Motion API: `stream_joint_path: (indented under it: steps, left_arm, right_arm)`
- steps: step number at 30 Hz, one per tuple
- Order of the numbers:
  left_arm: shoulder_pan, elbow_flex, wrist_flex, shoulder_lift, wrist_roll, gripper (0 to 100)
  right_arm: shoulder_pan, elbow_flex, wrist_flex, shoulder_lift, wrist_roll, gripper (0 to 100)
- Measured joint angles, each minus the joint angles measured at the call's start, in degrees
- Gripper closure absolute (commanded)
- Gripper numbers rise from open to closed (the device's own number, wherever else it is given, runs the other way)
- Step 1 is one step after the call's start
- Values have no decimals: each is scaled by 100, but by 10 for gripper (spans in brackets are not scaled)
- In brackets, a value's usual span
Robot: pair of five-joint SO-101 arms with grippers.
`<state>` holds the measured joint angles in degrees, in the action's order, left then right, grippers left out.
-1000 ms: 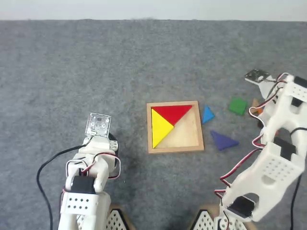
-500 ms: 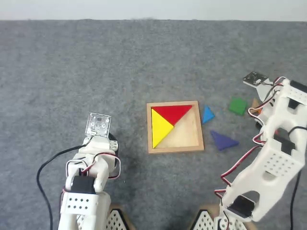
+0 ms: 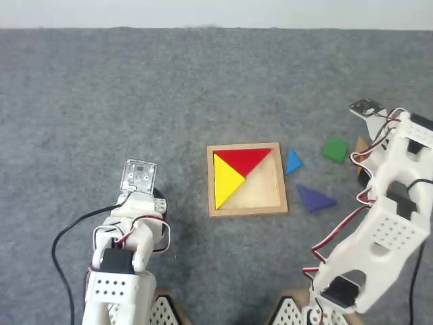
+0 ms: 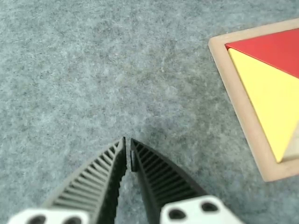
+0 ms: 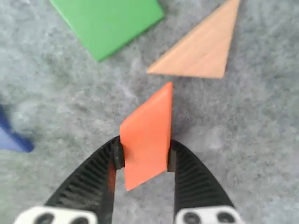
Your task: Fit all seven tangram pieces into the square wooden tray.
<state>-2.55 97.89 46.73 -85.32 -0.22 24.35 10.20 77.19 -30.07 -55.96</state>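
The square wooden tray (image 3: 279,196) lies mid-table holding a red triangle (image 3: 242,159) and a yellow triangle (image 3: 225,180). My right gripper (image 5: 141,156) is shut on an orange piece (image 5: 146,136), lifted a little above the mat near a green square (image 5: 108,21) and a wooden-coloured triangle (image 5: 201,50). In the high view the right arm (image 3: 385,203) covers that spot at the right edge. A small blue triangle (image 3: 292,162) and a purple triangle (image 3: 314,198) lie just right of the tray. My left gripper (image 4: 127,149) is shut on nothing, over bare mat left of the tray (image 4: 243,112).
Grey felt covers the whole table. The green square (image 3: 335,149) and the wooden-coloured triangle (image 3: 360,145) sit close to the right arm. Open mat stretches behind the tray and across the left half.
The right arm's wrist has shifted slightly, first toward the tray, then back and away. The left arm and the tray's pieces have not moved.
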Motion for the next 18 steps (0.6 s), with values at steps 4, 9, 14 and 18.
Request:
stream_joint_path:
  steps: [4,9,14,18]
  left_arm:
    - [0,0,0,0,0,986]
    - [0,0,0,0,0,986]
    - [0,0,0,0,0,986]
    - [0,0,0,0,0,986]
  right_arm:
    - [-475,0,651,844,149,986]
    - [-1600,-35,1292,2022,747,986]
    - [-2954,-686,1363,2980,1354,986]
    - [-4132,-1468,888,3358,1670,986]
